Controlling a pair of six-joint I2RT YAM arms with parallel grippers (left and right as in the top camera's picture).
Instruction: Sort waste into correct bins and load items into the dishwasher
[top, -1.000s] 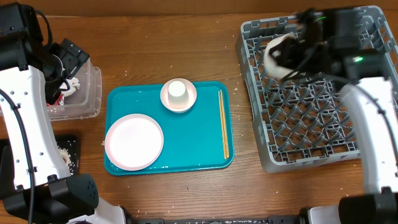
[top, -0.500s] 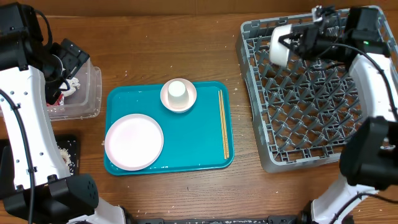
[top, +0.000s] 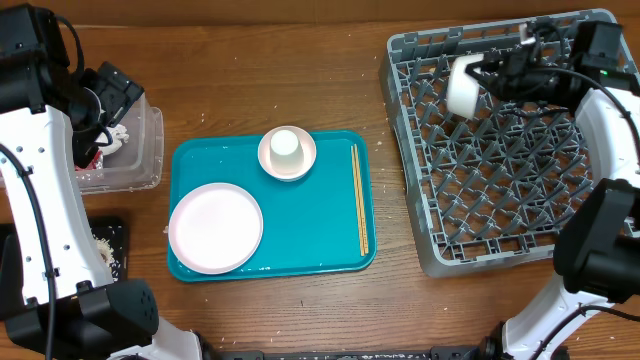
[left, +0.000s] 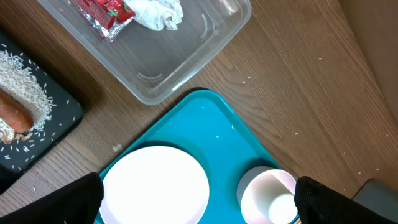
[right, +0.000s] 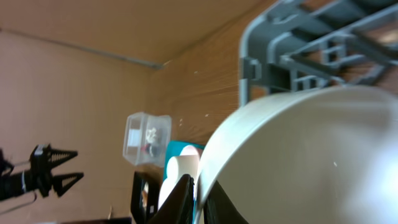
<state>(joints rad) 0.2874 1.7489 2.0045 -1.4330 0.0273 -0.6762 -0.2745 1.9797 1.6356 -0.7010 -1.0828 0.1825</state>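
Pinching the bowl (top: 462, 86) by its rim, the right claw (top: 484, 73) holds it on edge (likely so it slots between pegs) over the dish rack (top: 500, 200). The left claw (left: 199, 202) hangs wide open; beyond it the clear tub (left: 186, 62) holds wrapper (left: 102, 12) and napkin (left: 155, 12), the black tray (left: 59, 118) rice (left: 25, 78) and carrot (left: 13, 112).

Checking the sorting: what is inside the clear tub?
A crinkled red wrapper and a crumpled white napkin lie in the clear tub. Its far end is outside the wrist view and partly under the left arm overhead.
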